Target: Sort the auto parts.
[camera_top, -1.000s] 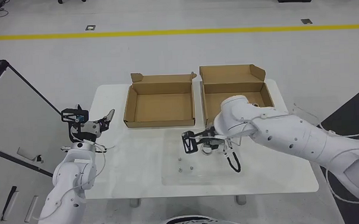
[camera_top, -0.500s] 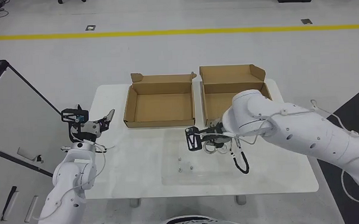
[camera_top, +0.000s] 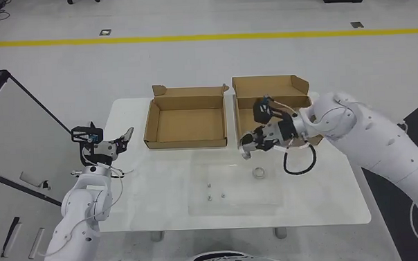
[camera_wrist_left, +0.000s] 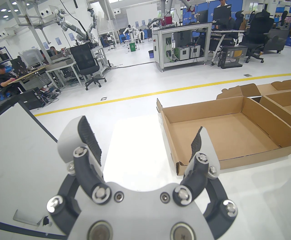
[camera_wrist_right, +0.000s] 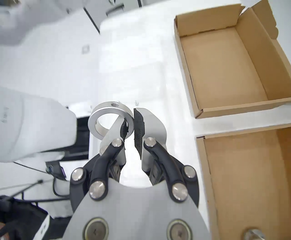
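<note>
My right gripper (camera_wrist_right: 130, 118) is shut on the rim of a silver metal collar ring (camera_wrist_right: 106, 118) with a small threaded hole. In the top view this gripper (camera_top: 247, 150) hangs above the table just in front of the right cardboard box (camera_top: 245, 122). A second metal ring (camera_top: 258, 173) lies on the table below it. Three small fasteners (camera_top: 211, 194) lie further left on a clear sheet (camera_top: 267, 198). The left cardboard box (camera_top: 186, 124) is bare inside. My left gripper (camera_wrist_left: 142, 126) is open and holds nothing, raised at the table's left edge (camera_top: 119, 142).
The two open boxes stand side by side at the table's back, as the right wrist view shows (camera_wrist_right: 222, 68). A metal part (camera_wrist_right: 252, 234) lies inside the right box (camera_wrist_right: 245, 181). A grey panel (camera_top: 22, 137) stands left of the white table (camera_top: 156, 201).
My right arm has lifted from the table's middle and swung back and right toward the right box, carrying the collar ring. The other ring now lies uncovered. The left arm has kept still.
</note>
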